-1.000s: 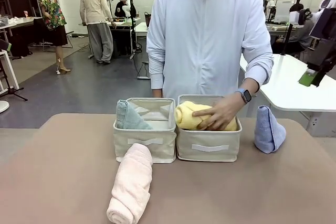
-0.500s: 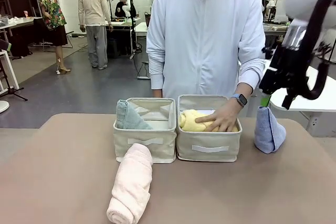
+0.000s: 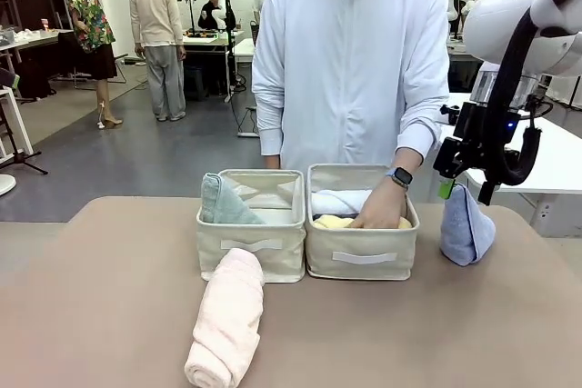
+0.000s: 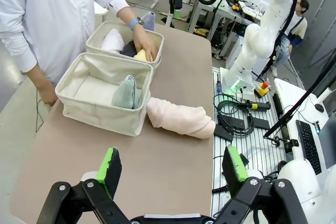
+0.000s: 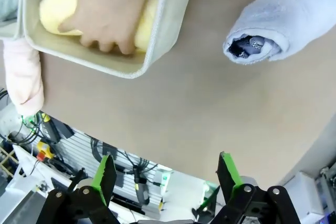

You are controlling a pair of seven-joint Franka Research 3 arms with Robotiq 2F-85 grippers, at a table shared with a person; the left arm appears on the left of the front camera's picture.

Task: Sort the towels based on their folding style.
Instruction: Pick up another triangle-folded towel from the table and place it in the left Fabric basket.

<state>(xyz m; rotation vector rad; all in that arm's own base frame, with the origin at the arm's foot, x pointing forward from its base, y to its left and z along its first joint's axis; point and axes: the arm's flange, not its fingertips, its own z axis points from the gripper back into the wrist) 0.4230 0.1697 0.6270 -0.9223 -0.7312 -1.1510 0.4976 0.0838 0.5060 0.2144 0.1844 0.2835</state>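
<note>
A pale pink rolled towel [image 3: 227,315] [image 4: 181,119] lies on the table in front of the left bin [image 3: 251,244]. A grey-teal cone-folded towel [image 3: 222,202] [image 4: 126,92] stands in that bin. The right bin [image 3: 362,258] holds a yellow roll [image 3: 335,222] [image 5: 58,3], a white roll [image 3: 340,199] and a dark grey one [image 4: 128,50]. The person's hand [image 3: 380,211] [image 5: 102,19] presses on the yellow roll. A light blue cone towel [image 3: 466,224] [image 5: 273,24] lies right of the bins. My right gripper [image 3: 462,186] [image 5: 167,177] hangs open just above it. My left gripper [image 4: 172,166] is open, high over the table's near left.
The person stands at the far edge behind the bins. A white table [image 3: 509,147] stands beyond the right corner. Bare tabletop [image 3: 409,333] lies in front of the bins and at the left.
My right arm has swung in from the right and come down over the light blue cone towel. The person's hand has pushed the yellow roll deeper into the right bin.
</note>
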